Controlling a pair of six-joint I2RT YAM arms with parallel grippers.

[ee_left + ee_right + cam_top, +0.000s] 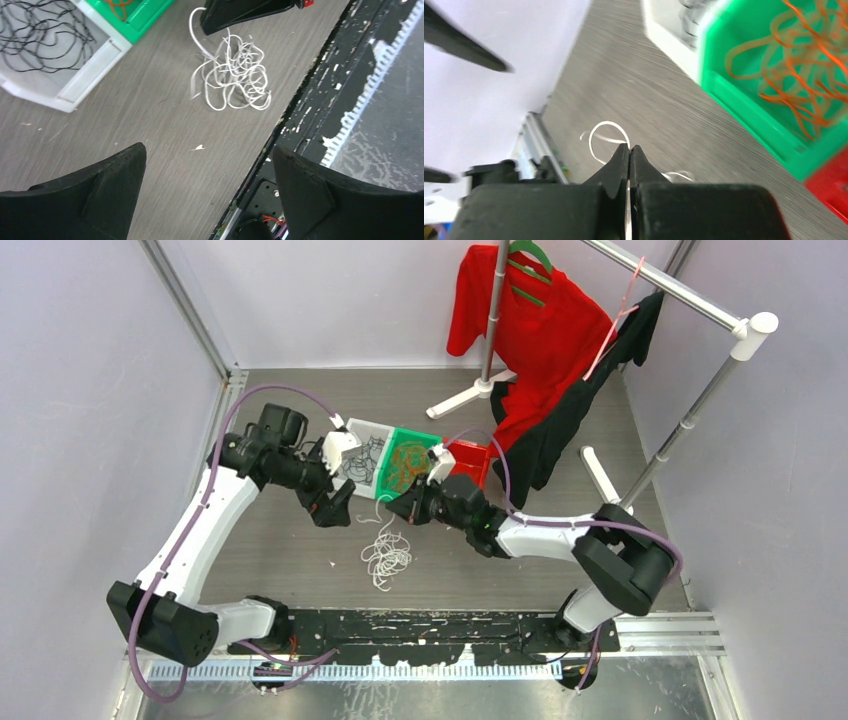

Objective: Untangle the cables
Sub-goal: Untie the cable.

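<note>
Grey table (480,570) carries white cables (235,75), a strand pinched in right claw (629,147).

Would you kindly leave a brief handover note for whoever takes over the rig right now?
Left gripper: open, empty, above the table near the white bin.
Right gripper: shut on a strand of the white cables, whose bunch lies tangled on the table.
Done: black cables in the white bin, orange cables in the green bin.
To do: untangle the white cables; the red bin is probably meant for them.
</note>
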